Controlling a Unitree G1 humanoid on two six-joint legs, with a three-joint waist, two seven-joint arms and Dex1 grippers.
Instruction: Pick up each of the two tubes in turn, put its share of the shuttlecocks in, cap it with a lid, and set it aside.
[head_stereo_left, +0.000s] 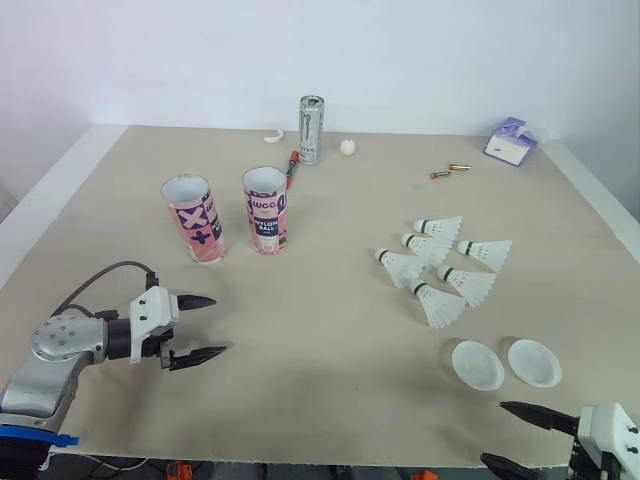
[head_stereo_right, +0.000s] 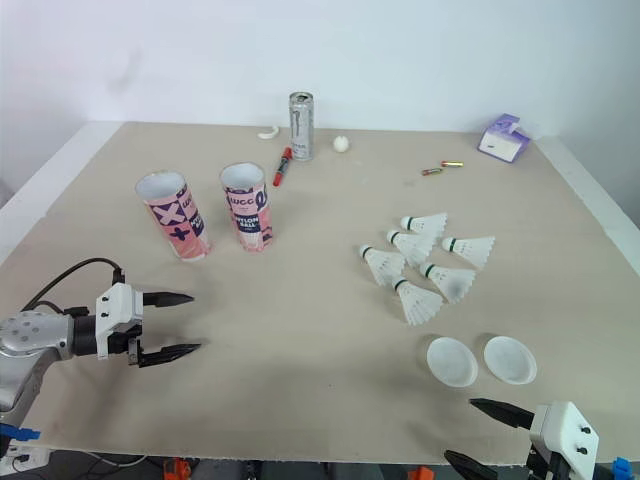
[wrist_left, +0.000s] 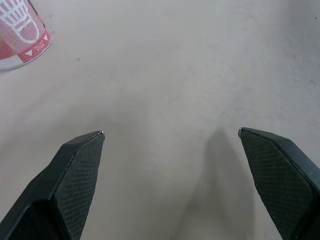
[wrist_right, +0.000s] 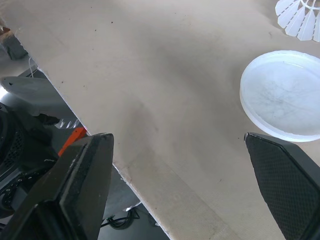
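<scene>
Wall: plain white wall (head_stereo_left: 400, 50) across the top of the frame, unmarked.
Desk: wide desk (head_stereo_left: 330, 340) with a beige matte cover, filling the middle and lower frame.
Rim: white border (head_stereo_left: 30, 220) down the left and right sides.
Near edge: straight cut along the bottom; dark space below it, with an orange piece (wrist_right: 74, 141).
Light: even and soft; shadows faint and blurred.

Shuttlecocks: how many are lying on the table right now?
6 shuttlecocks in one loose cluster right of the tubes: rearmost, next, rightmost, leftmost, middle, and one nearest the lids at. None looks hidden.
</scene>
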